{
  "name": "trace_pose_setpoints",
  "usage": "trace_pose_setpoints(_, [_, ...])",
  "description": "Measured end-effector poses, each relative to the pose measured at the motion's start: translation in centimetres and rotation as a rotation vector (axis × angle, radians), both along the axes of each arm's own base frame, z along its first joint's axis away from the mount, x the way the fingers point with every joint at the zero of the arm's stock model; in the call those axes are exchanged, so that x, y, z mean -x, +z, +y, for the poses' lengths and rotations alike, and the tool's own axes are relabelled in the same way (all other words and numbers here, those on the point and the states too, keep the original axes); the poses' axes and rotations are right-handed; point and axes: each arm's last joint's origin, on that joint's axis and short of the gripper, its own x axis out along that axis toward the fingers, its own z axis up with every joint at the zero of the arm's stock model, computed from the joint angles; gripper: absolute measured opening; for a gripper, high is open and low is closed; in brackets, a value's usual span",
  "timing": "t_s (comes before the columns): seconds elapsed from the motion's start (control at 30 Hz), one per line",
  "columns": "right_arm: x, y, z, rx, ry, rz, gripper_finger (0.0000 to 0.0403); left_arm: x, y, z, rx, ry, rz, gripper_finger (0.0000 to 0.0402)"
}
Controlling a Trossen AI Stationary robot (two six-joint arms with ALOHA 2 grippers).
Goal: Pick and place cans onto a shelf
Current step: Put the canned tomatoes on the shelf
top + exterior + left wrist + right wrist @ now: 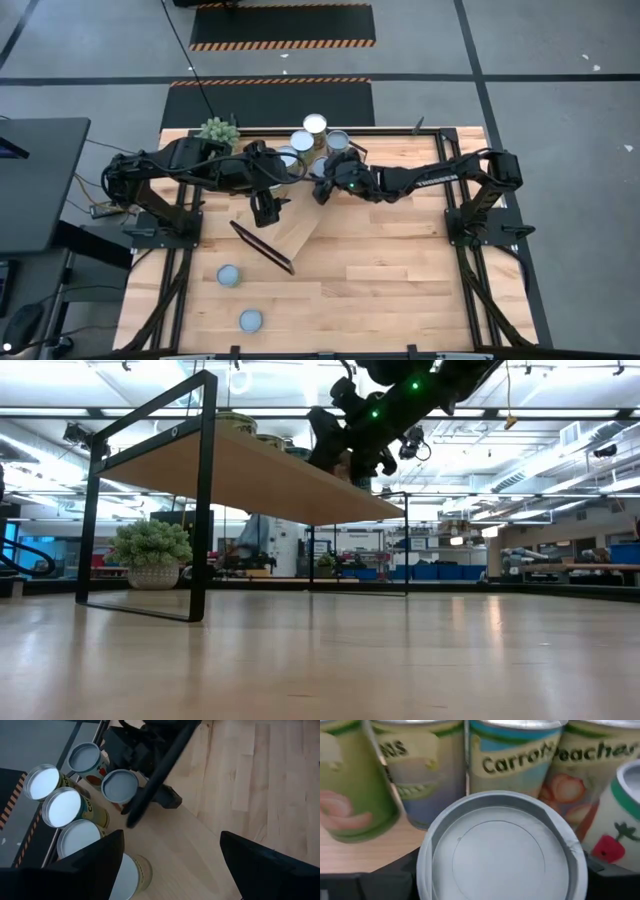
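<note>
Spiky green potted plant (219, 129) at the table's far edge, butcher-block tabletop (400, 270), black-and-orange striped floor mats (283, 25)

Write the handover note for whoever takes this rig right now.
Left gripper: open, empty, over the shelf.
Right gripper: at a can at the shelf's far end; grip unclear.
Cans: five stand grouped on the shelf's far end, beside the right gripper's can. Two are on the table, near the front left.
Done: five shelved, a sixth being placed.
Left: finish that can, then shelve the two on the table.
</note>
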Motion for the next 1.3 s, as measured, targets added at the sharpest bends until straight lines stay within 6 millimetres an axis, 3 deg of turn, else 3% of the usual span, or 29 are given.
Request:
trace_pose_setpoints(0.23, [0.1, -0.1, -0.5, -0.023, 0.007, 0.007, 0.0301, 0.0, 0.0, 0.0, -0.002, -0.003, -0.001, 0.0334])
trace_pose_setpoints(0.53, [0.3, -0.4, -1.5, -0.079, 0.021, 0.016, 0.0366, 0.0, 0.0, 0.0, -0.003, -0.003, -0.001, 0.0334])
trace_pose_setpoints(0.77, [0.2, -0.4, -0.7, -0.069, 0.048, 0.018, 0.0377, 0.0, 0.0, 0.0, -0.003, -0.003, 0.000, 0.0334])
trace_pose_setpoints(1.3, [1.5, 2.9, 0.7, 0.094, 0.083, 0.016, 0.0378, 0.0, 0.0, 0.0, -0.009, -0.011, -0.001, 0.0334])
